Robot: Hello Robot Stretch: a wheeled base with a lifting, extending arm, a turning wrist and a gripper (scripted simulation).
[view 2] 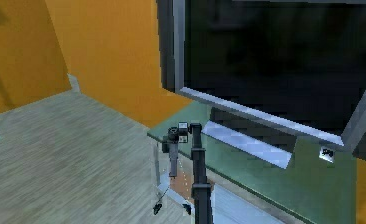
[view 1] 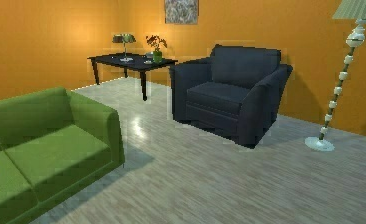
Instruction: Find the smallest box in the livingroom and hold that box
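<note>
Ahead, open floor (view 1: 223,182) between sofa (view 1: 51,140) and armchair (view 1: 231,92), unclear whether pincer (view 2: 171,140) holds anything

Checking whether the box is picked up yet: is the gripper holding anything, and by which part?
Cannot be told. The gripper has its far end against the edge of the green stand under the television, so any hold is unreadable.

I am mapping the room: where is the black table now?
In the forward view, the black table stands left of the middle, by the orange wall, beyond the green sofa and left of the dark blue armchair.
</note>
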